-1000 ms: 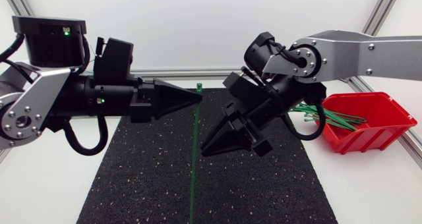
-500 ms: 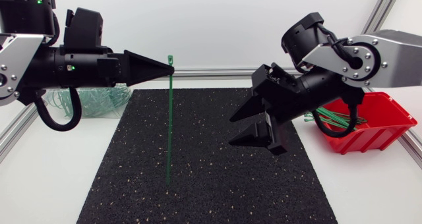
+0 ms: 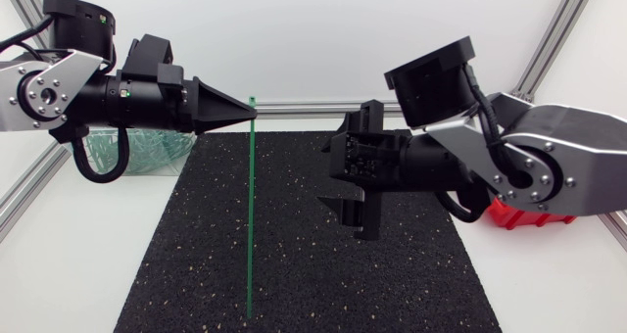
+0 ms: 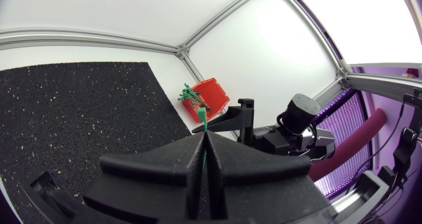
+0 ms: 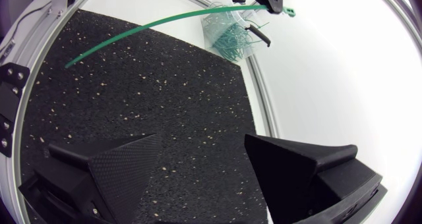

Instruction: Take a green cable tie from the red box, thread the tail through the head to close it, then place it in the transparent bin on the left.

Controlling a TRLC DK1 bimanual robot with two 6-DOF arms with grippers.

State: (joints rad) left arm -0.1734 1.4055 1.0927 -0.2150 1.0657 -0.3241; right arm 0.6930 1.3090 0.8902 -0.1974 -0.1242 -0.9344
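White table (image 3: 78, 264) framed by aluminium rails, with a black speckled rubber mat (image 3: 313, 284) over its middle.

Left arm (image 3: 59, 83): comes in from the left side and lies level above the mat's far edge. Right arm (image 3: 549, 162): comes in from the right side, with its wrist over the mat's right half.

Red plastic box (image 4: 214, 92): at the right of the mat, mostly hidden behind the right arm in the head view. The left wrist view shows a bundle of green ties (image 4: 191, 93) sticking out of it.

Transparent bin (image 3: 147, 149): far left corner, behind the left arm, with a tangle of closed green ties inside.

Left gripper (image 3: 245, 111): wedge fingers pressed together, pinching a long green cable tie (image 3: 250, 215) just below its square head (image 3: 252, 101). The tie reaches out toward the front, drooping slightly, its tail end in the air over the mat. The tail is not threaded.

Right gripper (image 3: 351, 181): fingers spread wide with nothing between them, well apart from the tie and to its right. In the right wrist view the tie arcs across ahead of the fingers.
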